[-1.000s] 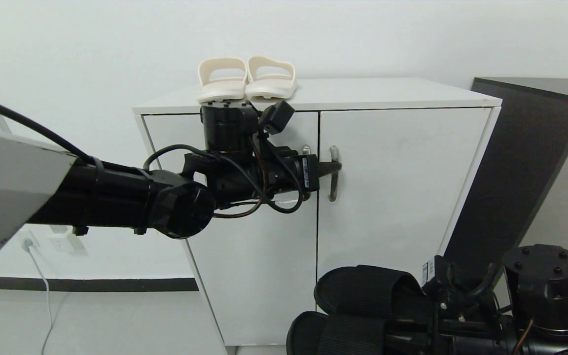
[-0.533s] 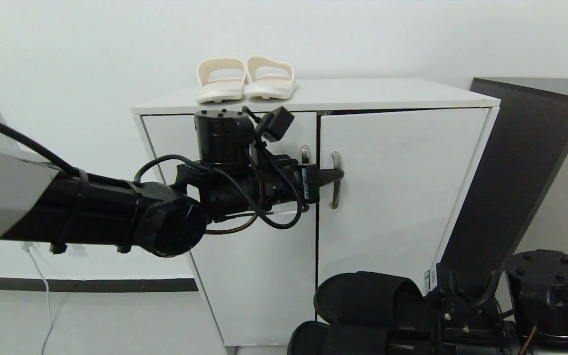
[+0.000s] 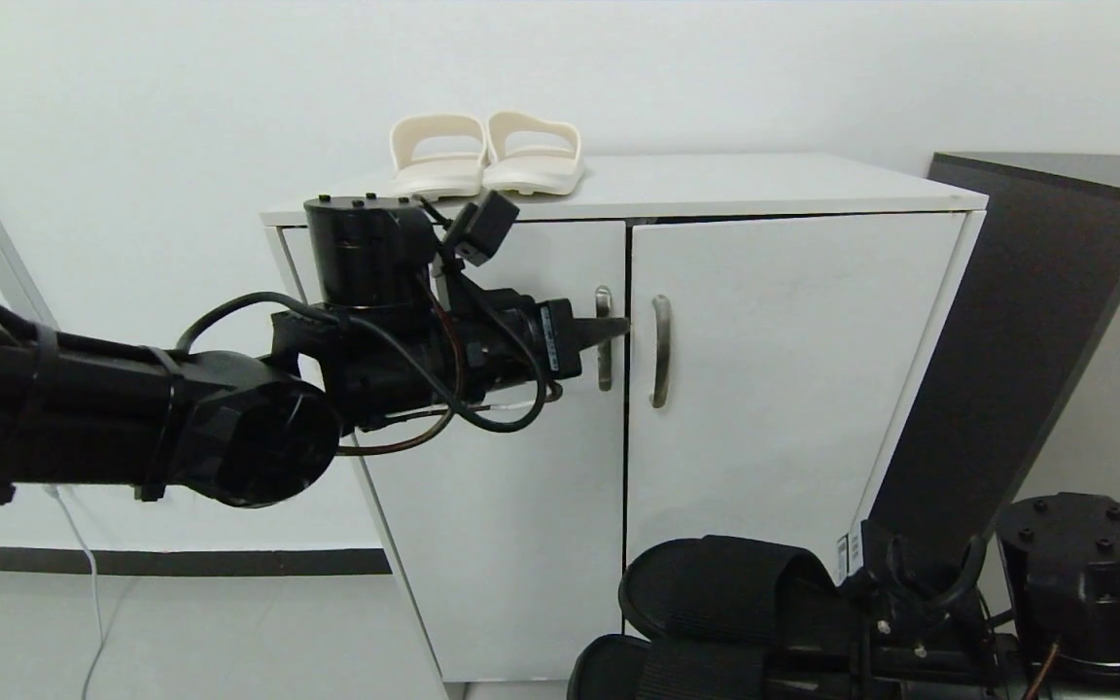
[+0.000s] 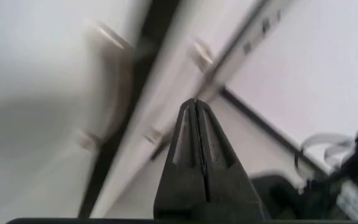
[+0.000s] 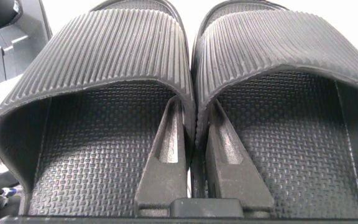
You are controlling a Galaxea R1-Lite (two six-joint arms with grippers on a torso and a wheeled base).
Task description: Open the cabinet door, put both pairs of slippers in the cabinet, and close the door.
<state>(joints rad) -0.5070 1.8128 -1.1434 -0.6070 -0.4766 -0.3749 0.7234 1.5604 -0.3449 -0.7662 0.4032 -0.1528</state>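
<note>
Head view: the left arm lay stretched level across the cabinet (image 3: 793, 369) front, left gripper (image 3: 618, 329) at the left door handle (image 3: 603, 365); cream slippers (image 3: 487, 160) sat on top, black slippers (image 3: 716, 593) low, cut off. Left wrist view: its fingers pressed together, handles (image 4: 107, 87) blurred. Right wrist view: the right gripper (image 5: 194, 112) pinched both black slippers' adjoining walls

Right gripper (image 5: 193, 112) fingers (image 5: 166, 162) pinch black slippers (image 5: 123, 56) together.

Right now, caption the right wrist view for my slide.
Right gripper pinches the inner edges of two black ribbed rubber slippers.
</note>
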